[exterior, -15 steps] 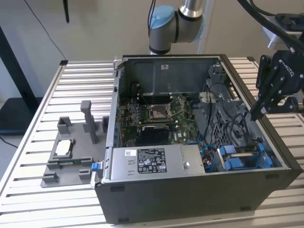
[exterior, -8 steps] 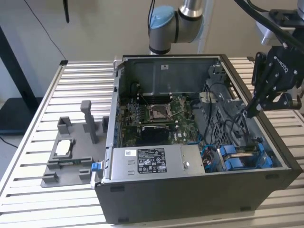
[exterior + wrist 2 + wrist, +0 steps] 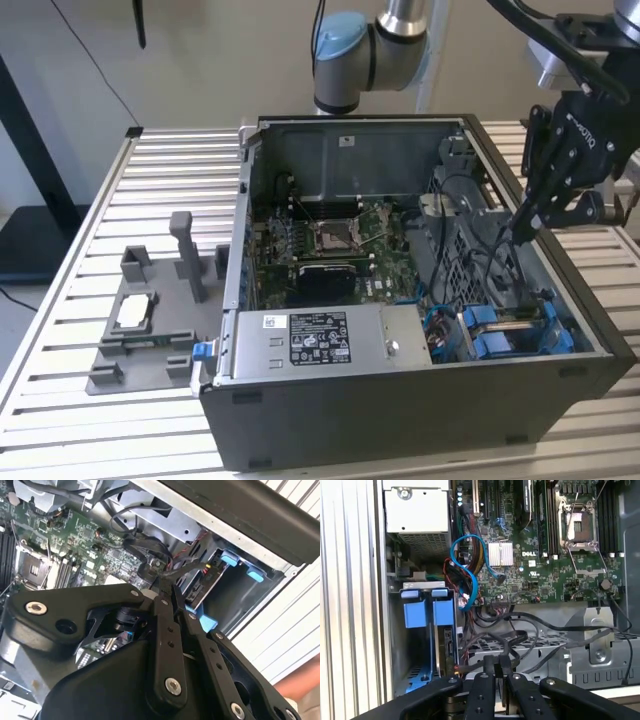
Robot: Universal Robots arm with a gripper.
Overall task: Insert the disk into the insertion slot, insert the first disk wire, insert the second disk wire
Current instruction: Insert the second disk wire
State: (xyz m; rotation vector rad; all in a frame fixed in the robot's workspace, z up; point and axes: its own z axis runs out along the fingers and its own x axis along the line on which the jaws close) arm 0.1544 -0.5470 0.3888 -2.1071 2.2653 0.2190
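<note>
Blue-framed disk (image 3: 492, 340) sits at six o'clock from your jaws in the exterior view, and they're pinched shut on a black wire (image 3: 146, 573).

Black gripper (image 3: 496, 666) with black cable (image 3: 150, 570) at its fingertips; bright blue drive-bay tabs (image 3: 427, 614) beside it; green motherboard (image 3: 545, 575), silver finned heatsink (image 3: 500, 555) and blue cable (image 3: 470, 570) beyond.
</note>
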